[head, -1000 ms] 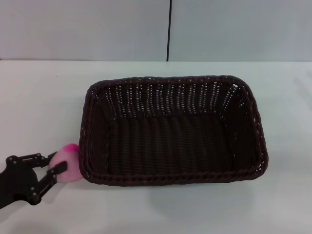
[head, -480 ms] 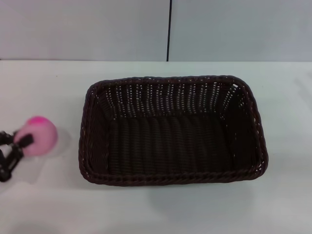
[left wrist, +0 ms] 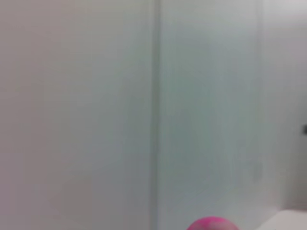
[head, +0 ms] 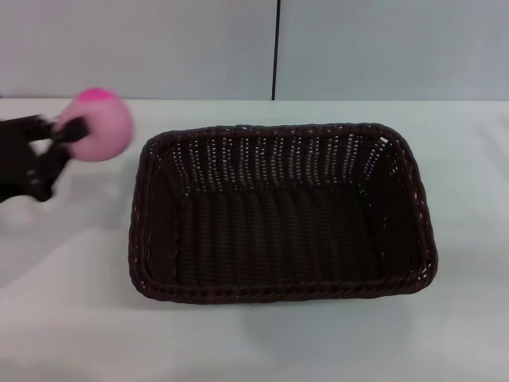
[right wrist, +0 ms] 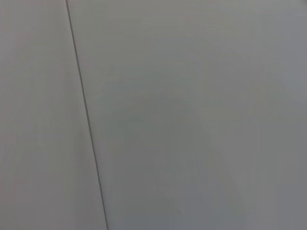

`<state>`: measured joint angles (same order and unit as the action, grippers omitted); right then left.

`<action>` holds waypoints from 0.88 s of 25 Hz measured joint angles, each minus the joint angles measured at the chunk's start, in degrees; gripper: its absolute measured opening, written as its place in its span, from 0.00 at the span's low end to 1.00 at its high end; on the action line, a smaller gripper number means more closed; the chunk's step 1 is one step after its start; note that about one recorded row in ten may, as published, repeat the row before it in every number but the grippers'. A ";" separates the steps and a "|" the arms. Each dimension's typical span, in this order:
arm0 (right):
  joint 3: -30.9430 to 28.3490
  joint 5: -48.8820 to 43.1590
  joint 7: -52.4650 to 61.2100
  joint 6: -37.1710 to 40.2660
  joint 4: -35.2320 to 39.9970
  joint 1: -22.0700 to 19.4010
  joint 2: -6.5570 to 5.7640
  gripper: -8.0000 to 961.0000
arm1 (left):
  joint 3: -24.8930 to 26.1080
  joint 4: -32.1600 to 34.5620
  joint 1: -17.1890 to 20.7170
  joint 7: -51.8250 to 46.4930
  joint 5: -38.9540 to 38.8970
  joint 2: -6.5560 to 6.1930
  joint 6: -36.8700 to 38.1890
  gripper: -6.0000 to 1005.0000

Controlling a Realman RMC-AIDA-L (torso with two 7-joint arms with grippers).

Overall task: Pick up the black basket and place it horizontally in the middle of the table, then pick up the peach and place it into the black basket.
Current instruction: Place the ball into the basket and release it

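The black basket (head: 282,211) sits lengthwise across the middle of the white table (head: 71,318), open side up and empty. My left gripper (head: 75,129) is shut on the peach (head: 102,125), a pale pink ball with a magenta top, and holds it in the air to the left of the basket's far left corner. The peach's magenta top also shows at the edge of the left wrist view (left wrist: 212,224). My right gripper is out of view.
A grey wall (head: 159,48) with a dark vertical seam (head: 276,48) stands behind the table. The right wrist view shows only that wall (right wrist: 192,120).
My left gripper has lifted the peach from the table at the basket's near left corner, swung out left, then risen up and right toward the basket's far left corner.
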<state>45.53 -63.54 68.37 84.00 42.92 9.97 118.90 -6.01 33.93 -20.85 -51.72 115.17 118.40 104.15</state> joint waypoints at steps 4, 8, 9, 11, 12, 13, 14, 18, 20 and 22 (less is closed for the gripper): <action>0.00 0.02 0.00 0.03 -0.64 0.61 0.08 0.50 | -6.37 -4.76 -5.61 -1.00 -0.09 0.16 -0.03 0.06; -0.01 0.05 -0.09 0.63 -1.94 1.22 0.03 0.50 | -9.73 -9.57 -8.98 -0.94 -0.17 0.28 -1.05 0.09; -0.12 0.05 -0.14 0.76 -2.22 1.25 0.01 0.50 | -9.82 -12.49 -10.14 -0.58 -0.27 0.31 -2.34 0.11; -0.71 0.05 -0.17 0.87 -2.57 1.28 -0.01 0.50 | -9.92 -14.32 -10.81 -0.30 -0.35 0.31 -3.39 0.15; -1.29 0.05 -0.18 1.03 -2.80 1.28 0.01 0.50 | -9.92 -14.32 -10.81 -0.30 -0.35 0.31 -3.39 0.17; -1.77 0.08 -0.18 1.23 -3.07 1.29 0.02 0.50 | -11.22 -15.30 -11.55 -0.07 -0.32 0.27 -4.77 0.19; -2.17 0.09 -0.18 1.49 -3.45 1.34 0.02 0.50 | -11.22 -15.30 -11.55 -0.07 -0.32 0.27 -4.77 0.22; -4.48 0.10 -1.24 2.48 -5.41 1.99 -0.02 0.50 | -12.79 -15.39 -11.80 -0.04 -0.40 0.27 -6.13 0.31; -6.07 0.10 -1.94 3.26 -6.29 2.19 -0.06 0.50 | -12.08 -17.10 -11.11 1.57 -0.59 0.32 -8.53 0.39; -6.49 0.10 -2.07 3.58 -6.55 2.12 -0.07 0.50 | -12.08 -17.10 -11.11 1.57 -0.59 0.32 -8.53 0.47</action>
<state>39.04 -63.44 66.31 87.59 36.36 12.09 118.83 -18.09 16.83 -31.96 -50.15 114.58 118.72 95.62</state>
